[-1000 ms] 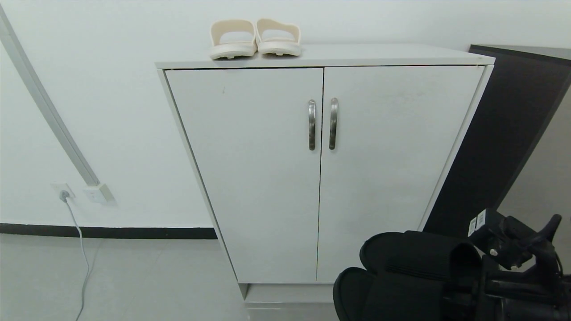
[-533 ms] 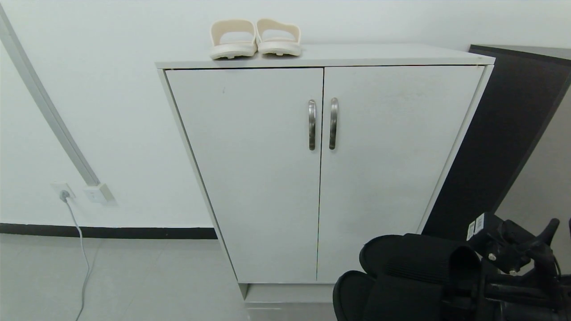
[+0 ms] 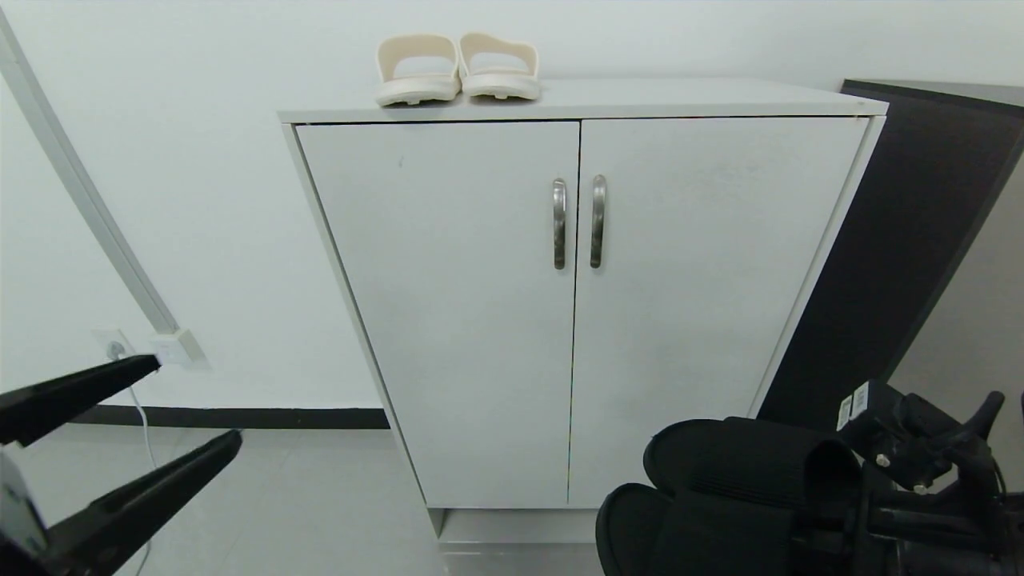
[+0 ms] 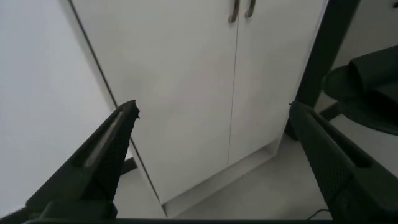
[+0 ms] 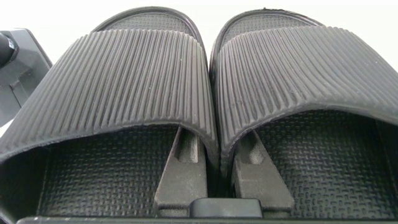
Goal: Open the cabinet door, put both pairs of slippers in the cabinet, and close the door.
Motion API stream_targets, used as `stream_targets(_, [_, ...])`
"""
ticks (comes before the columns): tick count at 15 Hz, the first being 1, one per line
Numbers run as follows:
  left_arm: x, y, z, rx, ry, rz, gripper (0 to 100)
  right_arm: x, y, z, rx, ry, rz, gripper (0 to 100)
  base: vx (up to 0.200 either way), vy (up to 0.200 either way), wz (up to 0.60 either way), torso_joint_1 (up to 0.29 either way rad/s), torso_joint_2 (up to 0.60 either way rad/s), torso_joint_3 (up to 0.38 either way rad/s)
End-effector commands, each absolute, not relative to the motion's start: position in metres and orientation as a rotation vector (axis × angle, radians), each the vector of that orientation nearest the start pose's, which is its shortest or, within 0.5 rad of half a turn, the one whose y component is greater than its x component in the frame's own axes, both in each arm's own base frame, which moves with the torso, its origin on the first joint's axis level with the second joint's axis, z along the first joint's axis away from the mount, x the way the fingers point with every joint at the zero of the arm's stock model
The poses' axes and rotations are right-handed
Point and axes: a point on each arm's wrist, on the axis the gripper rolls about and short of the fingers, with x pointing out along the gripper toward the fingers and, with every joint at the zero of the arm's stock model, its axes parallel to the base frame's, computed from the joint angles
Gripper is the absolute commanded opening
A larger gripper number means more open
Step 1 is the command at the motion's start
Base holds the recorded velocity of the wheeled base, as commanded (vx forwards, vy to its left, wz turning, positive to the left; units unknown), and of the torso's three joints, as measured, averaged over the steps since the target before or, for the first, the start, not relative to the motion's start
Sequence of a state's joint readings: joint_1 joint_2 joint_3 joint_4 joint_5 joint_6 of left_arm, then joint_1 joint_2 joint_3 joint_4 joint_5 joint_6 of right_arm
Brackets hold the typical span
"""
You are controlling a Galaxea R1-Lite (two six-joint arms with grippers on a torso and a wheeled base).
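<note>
The task is barely getting under way. The tall white two-door cabinet [image 3: 704,320] is standing against the wall with both doors shut flush, and the two brushed-metal bar handles [image 3: 559,224] at the centre seam are going untouched.

The right hand [image 5: 217,168] is carrying the pair of black ribbed rubber slippers [image 3: 744,480] low in front of the cabinet's right door, near the floor. Its two fingers [image 5: 180,171] are sitting one inside each slipper, pinching the neighbouring side walls together so the pair is hanging as one. The pair of cream open-toe foam slippers [image 3: 424,84] is resting side by side on the cabinet's top, toward its left end.

The left hand [image 3: 196,400] is hovering low at the left, well apart from the cabinet, its fingers spread wide and holding nothing.

So one pair is being gripped, but every real step is waiting — opening a door, stowing the black pair, fetching and stowing the cream pair, closing up. Being free and spread, the left hand is looking like the one to take a handle.
</note>
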State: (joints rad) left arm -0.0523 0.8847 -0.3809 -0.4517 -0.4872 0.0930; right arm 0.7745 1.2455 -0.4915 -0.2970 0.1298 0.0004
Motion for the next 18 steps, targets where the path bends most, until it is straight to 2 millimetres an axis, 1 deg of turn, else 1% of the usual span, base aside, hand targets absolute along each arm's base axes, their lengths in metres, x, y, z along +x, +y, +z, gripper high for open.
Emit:
stream_targets(1, [0.167, -0.039, 0.205, 0.076, 0.085, -0.676, 100, 0.123, 0.125, 0.174, -0.151, 0.451, 0.887, 0, 0.000, 0.000, 0.00, 0.000, 0.00, 0.000])
stream_targets(2, [0.183, -0.051, 0.212, 0.079, 0.074, -0.713, 100, 0.123, 0.125, 0.173, -0.152, 0.453, 0.887, 0, 0.000, 0.000, 0.00, 0.000, 0.00, 0.000])
stream_targets(4, [0.202, -0.076, 0.220, 0.073, 0.067, -0.802, 100, 0.123, 0.124, 0.174, -0.151, 0.451, 0.887, 0, 0.000, 0.000, 0.00, 0.000, 0.00, 0.000])
stream_targets(8, [0.218, -0.125, 0.227, 0.049, 0.071, -0.970, 100, 0.123, 0.124, 0.172, -0.165, 0.450, 0.890, 0, 0.000, 0.000, 0.00, 0.000, 0.00, 0.000])
stream_targets(12, [0.242, -0.174, 0.238, 0.048, 0.031, -1.079, 100, 0.123, 0.124, 0.172, -0.164, 0.454, 0.888, 0, 0.000, 0.000, 0.00, 0.000, 0.00, 0.000])
stream_targets(13, [0.247, -0.184, 0.243, 0.029, 0.026, -1.094, 100, 0.124, 0.124, 0.170, -0.166, 0.460, 0.886, 0, 0.000, 0.000, 0.00, 0.000, 0.00, 0.000])
stream_targets(14, [0.249, -0.189, 0.248, -0.008, 0.032, -1.101, 100, 0.124, 0.124, 0.170, -0.167, 0.463, 0.886, 0, 0.000, 0.000, 0.00, 0.000, 0.00, 0.000])
stream_targets(16, [0.257, -0.206, 0.258, -0.105, 0.049, -1.139, 100, 0.123, 0.124, 0.170, -0.167, 0.461, 0.886, 0, 0.000, 0.000, 0.00, 0.000, 0.00, 0.000])
stream_targets(18, [0.270, -0.219, 0.261, -0.138, 0.053, -1.175, 100, 0.123, 0.124, 0.169, -0.168, 0.464, 0.886, 0, 0.000, 0.000, 0.00, 0.000, 0.00, 0.000])
